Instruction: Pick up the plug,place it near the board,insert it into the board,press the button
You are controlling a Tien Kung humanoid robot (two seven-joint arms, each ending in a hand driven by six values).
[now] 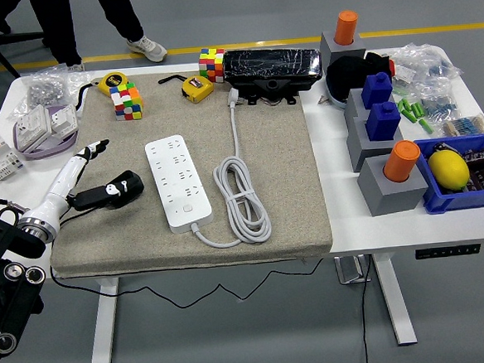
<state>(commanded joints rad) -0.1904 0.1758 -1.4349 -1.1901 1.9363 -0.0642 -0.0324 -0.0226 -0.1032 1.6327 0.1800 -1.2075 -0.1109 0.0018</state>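
Still pre-grasp: the left hand [90,152] hovered over the mat's [293,203] left part, fingers loosely apart, clamped on nothing. Plug [110,191], black, lay just near-right of it on the mat, just left of the board [175,182]. Can't tell if hand and plug touched. Right arm not in frame.

Risks, as a judgement:
- plug's black lead trailed left under the wrist & off the near-left edge; it could snag the forearm or drag the plug askew on lift.
- grip on the rounded body might slip or hide the pins, so alignment w/ a socket would suffer.
- board sat loose on the mat; a hard push could slide it toward its own coiled white cord [242,200].
- the button, prob. at the board's near end, lay close to the cord exit; a broad fingertip could miss.

Room: only a sliver of mat between plug and board, so the carry right looked short. Far side was crowded: cubes [125,100], tapes, black box [271,66]. Near mat edge well away from the plug; ample margin there.
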